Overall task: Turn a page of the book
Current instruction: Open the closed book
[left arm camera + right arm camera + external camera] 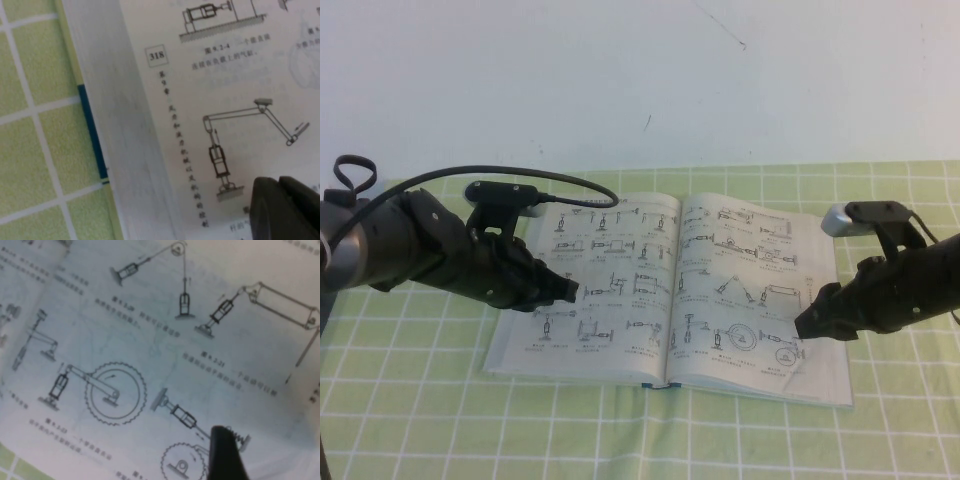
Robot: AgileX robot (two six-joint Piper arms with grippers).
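Note:
The book (605,335) lies open and flat on the green checked cloth, and its dark blue cover edge (93,131) shows in the left wrist view. The page (760,285) is the right-hand leaf, printed with small mechanism drawings and a toothed wheel (116,394). It lies on the book. My right gripper (804,327) hovers low over this leaf's outer lower part. Only one of its fingers (226,452) shows, with bare paper beside it. My left gripper (570,291) is over the left-hand leaf, marked 318, with its fingers (272,205) pressed together and nothing between them.
Green checked cloth (420,400) covers the table around the book. A white wall (640,80) stands behind. A black cable (520,180) loops over the left arm, near the book's far left corner.

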